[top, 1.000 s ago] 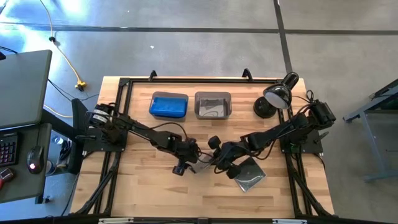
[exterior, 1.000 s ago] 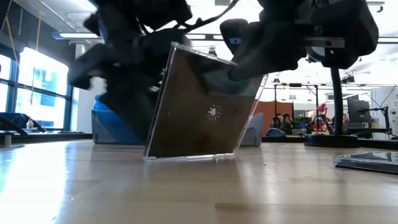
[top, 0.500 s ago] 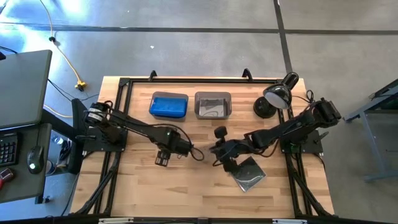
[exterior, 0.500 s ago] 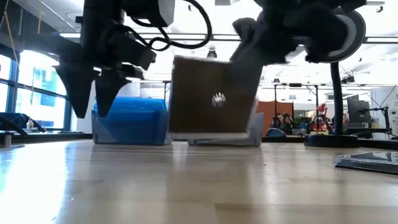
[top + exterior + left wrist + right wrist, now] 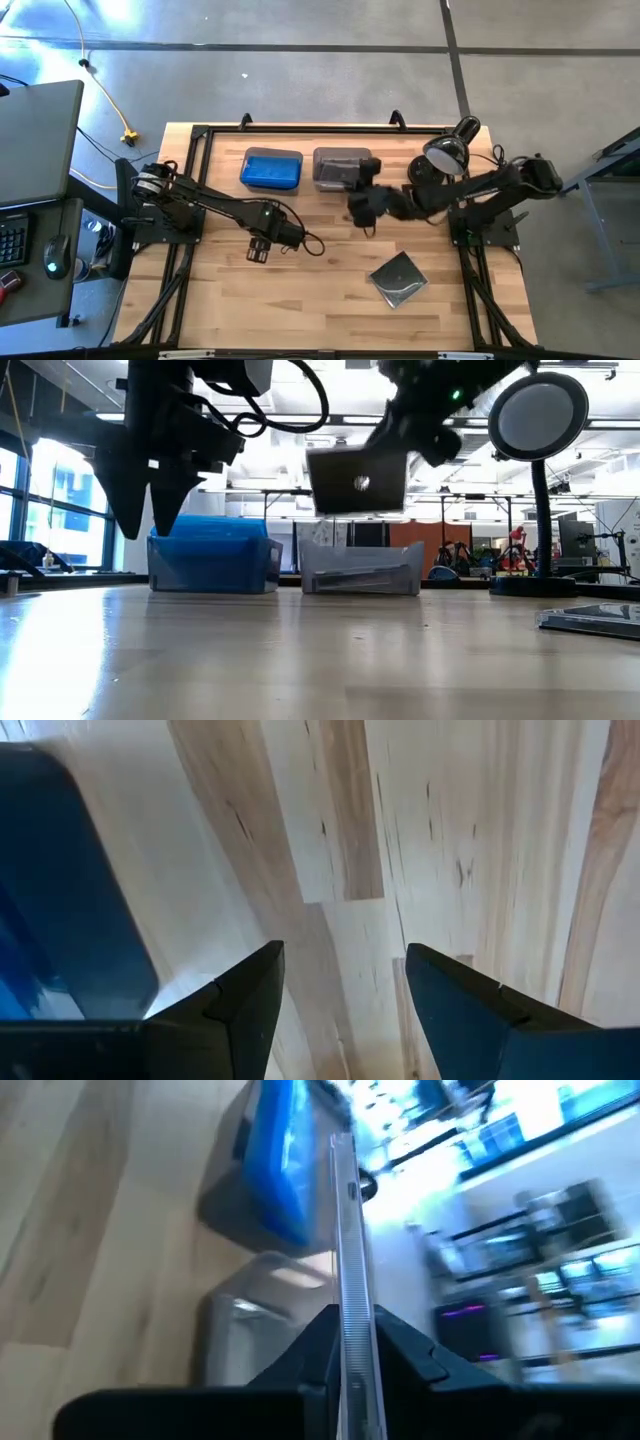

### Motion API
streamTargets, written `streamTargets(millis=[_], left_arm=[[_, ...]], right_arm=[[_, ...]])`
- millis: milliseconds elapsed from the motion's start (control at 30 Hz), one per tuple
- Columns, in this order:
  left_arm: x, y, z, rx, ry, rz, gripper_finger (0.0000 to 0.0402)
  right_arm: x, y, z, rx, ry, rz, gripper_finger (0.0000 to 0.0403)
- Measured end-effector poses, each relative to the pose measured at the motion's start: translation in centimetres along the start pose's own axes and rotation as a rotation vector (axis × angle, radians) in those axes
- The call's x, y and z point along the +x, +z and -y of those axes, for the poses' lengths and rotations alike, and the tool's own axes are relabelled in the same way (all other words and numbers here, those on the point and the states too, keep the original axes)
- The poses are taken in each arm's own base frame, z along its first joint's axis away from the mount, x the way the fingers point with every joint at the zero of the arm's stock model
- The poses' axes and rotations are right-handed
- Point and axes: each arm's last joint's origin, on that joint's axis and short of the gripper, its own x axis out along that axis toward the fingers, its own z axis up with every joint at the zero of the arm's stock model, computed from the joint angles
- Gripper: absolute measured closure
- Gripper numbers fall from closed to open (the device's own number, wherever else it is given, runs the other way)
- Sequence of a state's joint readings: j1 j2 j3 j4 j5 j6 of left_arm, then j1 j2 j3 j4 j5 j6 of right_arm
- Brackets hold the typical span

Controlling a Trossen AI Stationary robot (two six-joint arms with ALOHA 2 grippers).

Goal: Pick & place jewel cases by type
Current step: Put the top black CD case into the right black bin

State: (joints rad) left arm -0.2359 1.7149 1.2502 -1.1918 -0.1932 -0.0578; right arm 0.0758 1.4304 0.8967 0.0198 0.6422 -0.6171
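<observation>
The dark glossy square jewel case (image 5: 358, 481), pinched by the right gripper (image 5: 362, 203), has been lifted from the table to above the translucent grey rectangular bin (image 5: 362, 569), ready for dropping; the left gripper (image 5: 258, 250), spread, hangs left of that bin.

A robotics lab or workshop, by the look of it. The wooden counter (image 5: 230, 300) stands on a bare concrete floor (image 5: 300, 80) crossed by dark seams, with a yellow cable (image 5: 100, 85) trailing at upper left. At the left edge sits a desk with a keyboard (image 5: 12, 243) and mouse (image 5: 57, 254). Beyond the counter, ceiling strip lights (image 5: 290, 422) and big windows (image 5: 45, 500) show.
</observation>
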Motion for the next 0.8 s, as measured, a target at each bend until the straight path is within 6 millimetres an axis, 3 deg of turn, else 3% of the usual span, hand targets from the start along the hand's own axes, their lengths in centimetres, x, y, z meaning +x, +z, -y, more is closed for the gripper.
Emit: streamTargets(millis=[167,433,800], left_arm=[[0.0,0.1,0.0,-0.003,-0.001,0.012,0.0196],[0.0,0.1,0.0,-0.003,0.000,0.014,0.0196],[0.0,0.2,0.0,-0.009,-0.001,0.024,0.0196]], right_arm=[[2.6,-2.2,1.0,0.047,0.073,-0.066,0.0354],[4.8,-4.4,1.7,0.109,0.219,-0.075,0.0362],[5.3,-4.8,1.9,0.108,0.191,-0.105,0.0253]])
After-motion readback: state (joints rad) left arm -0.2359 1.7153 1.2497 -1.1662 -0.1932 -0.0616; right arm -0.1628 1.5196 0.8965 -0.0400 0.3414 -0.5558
